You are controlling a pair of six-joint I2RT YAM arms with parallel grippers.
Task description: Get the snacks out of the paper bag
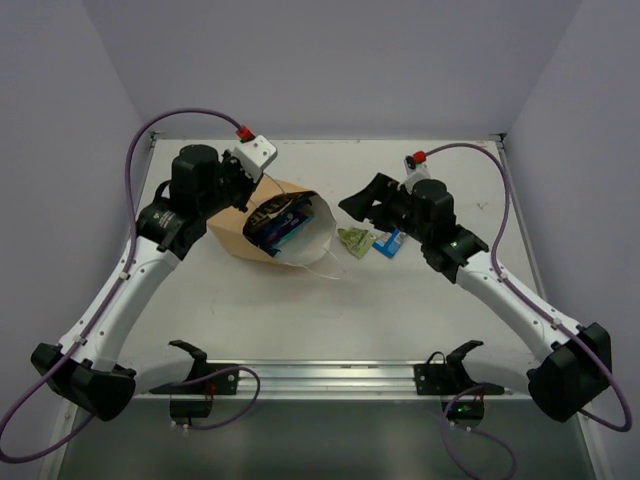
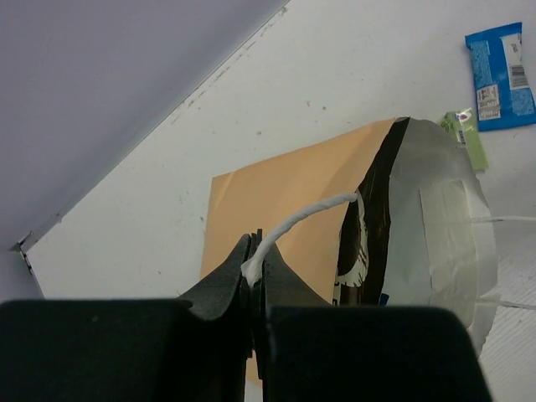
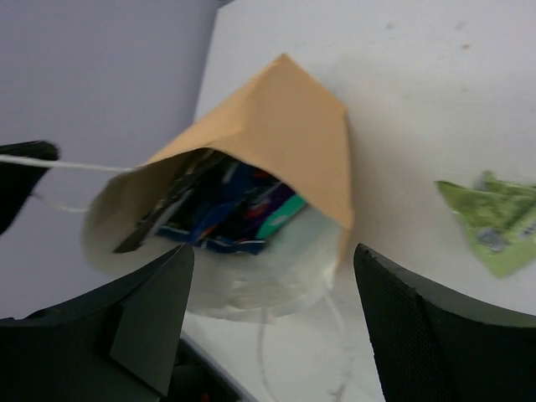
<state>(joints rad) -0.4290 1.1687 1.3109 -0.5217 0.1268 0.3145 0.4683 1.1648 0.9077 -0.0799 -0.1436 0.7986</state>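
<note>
Snacks (image 3: 226, 213) lie inside the tipped paper bag (image 3: 293, 134). Its mouth faces the nearer right hand (image 3: 274, 251), jaws apart. The left hand (image 2: 254, 266) pinches the bag's string handle (image 2: 301, 219).

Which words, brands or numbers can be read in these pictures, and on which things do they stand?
No text is readable.
On the blue packet: white print and a barcode, too small to read.
On the green packet: print blurred.
On the packets inside the paper bag: print blurred.
</note>
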